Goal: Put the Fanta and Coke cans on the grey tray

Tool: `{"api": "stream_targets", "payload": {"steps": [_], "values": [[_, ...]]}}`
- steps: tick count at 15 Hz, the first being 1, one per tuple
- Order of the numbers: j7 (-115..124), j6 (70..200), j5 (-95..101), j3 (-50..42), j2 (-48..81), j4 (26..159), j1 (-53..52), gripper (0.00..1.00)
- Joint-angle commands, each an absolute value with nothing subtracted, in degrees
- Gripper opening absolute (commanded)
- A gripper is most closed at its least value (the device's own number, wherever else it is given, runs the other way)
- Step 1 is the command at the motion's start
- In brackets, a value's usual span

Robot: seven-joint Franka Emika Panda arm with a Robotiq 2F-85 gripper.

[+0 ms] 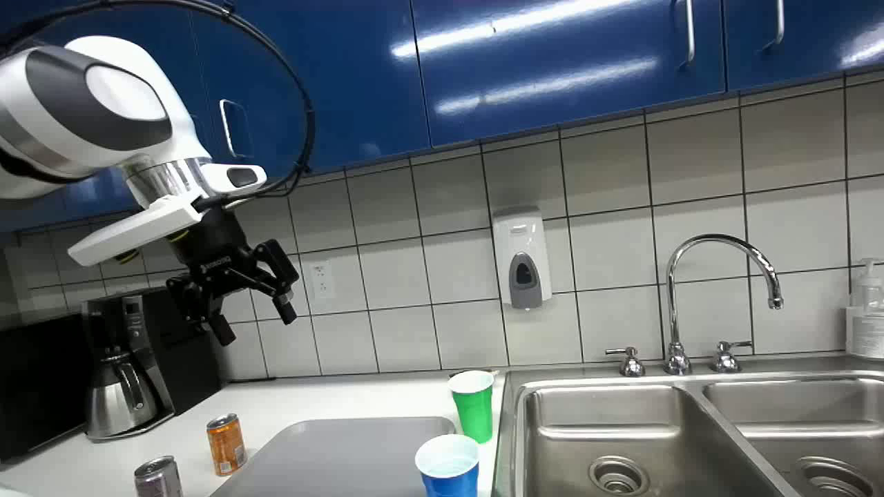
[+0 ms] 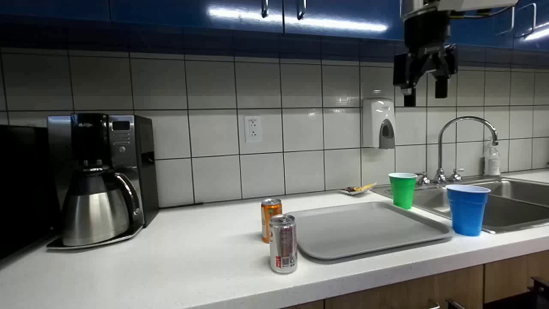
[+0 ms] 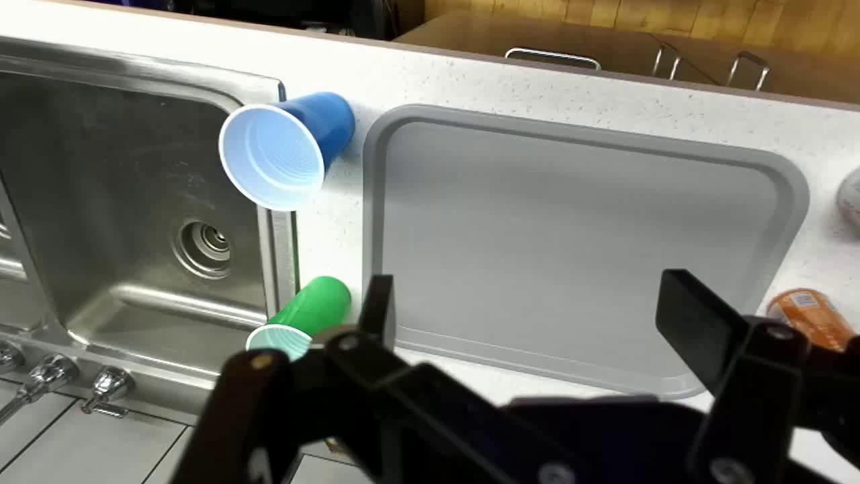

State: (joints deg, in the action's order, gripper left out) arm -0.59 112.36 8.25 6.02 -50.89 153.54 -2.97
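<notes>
The orange Fanta can stands upright on the counter beside the grey tray, in both exterior views [image 1: 226,445] [image 2: 268,209]. The silver can with dark and red print, the Coke can, stands upright near it in both exterior views [image 1: 157,478] [image 2: 283,246]. In the wrist view the Fanta can [image 3: 809,314] and part of the silver can [image 3: 852,198] show at the right edge. The flat grey tray [image 1: 338,455] [image 2: 364,227] [image 3: 578,215] holds nothing. My gripper [image 1: 255,321] [image 2: 425,93] [image 3: 529,296] is open and empty, high above the counter over the tray.
A blue cup [image 2: 468,210] and a green cup [image 2: 402,191] stand between the tray and the steel sink [image 1: 514,435]. A coffee maker [image 2: 98,184] stands at the far side of the cans. A small dish [image 2: 358,189] lies near the wall. Blue cabinets [image 1: 552,62] hang above.
</notes>
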Motion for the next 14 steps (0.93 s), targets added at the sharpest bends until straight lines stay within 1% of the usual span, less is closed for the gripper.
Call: {"api": "stream_targets", "payload": {"steps": [1,5,14], "values": [[-0.3,112.2,8.5,5.7,-50.7,153.4,-3.4,1.0],[-0.3,112.2,8.5,5.7,-50.7,153.4,-3.4,1.0],[2.7,113.4,7.0,9.0,-47.9,152.3,-5.8,1.0]]}}
